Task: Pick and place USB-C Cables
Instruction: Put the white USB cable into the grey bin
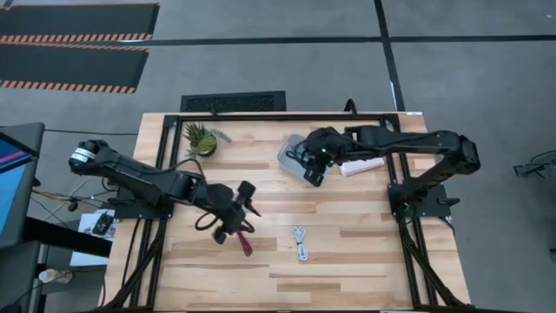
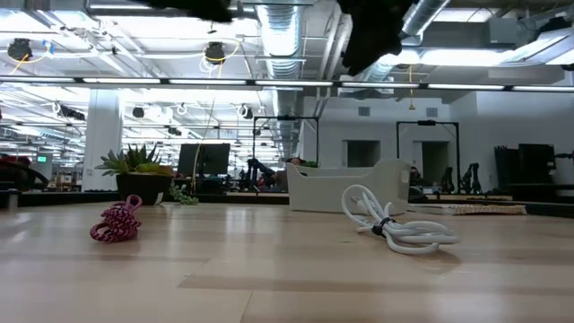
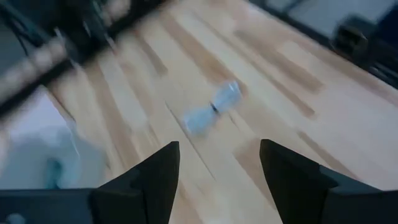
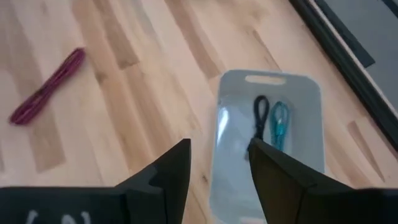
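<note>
The maroon-red cable (image 1: pixel 246 246) lies on the wood below my left gripper (image 1: pixel 243 209), which hovers open and empty. In the left wrist view the open left gripper (image 3: pixel 217 149) faces the blurred white-grey cable (image 3: pixel 214 109). That cable (image 1: pixel 301 242) lies flat near the table's middle. The black cable (image 4: pixel 260 118) and teal cable (image 4: pixel 278 124) lie inside the light-grey bin (image 4: pixel 311 99). My right gripper (image 4: pixel 217 149) is open high above the bin; in the high view my right gripper (image 1: pixel 313 174) partly covers the bin (image 1: pixel 291 149).
A small potted plant (image 1: pixel 200 137) stands near the far edge, left of the bin. A white oblong object (image 1: pixel 360 165) lies right of the bin, under the right arm. Black frame rails run along the table's sides. Bare wood lies around the white-grey cable (image 2: pixel 399 229) and the maroon cable (image 2: pixel 117 222).
</note>
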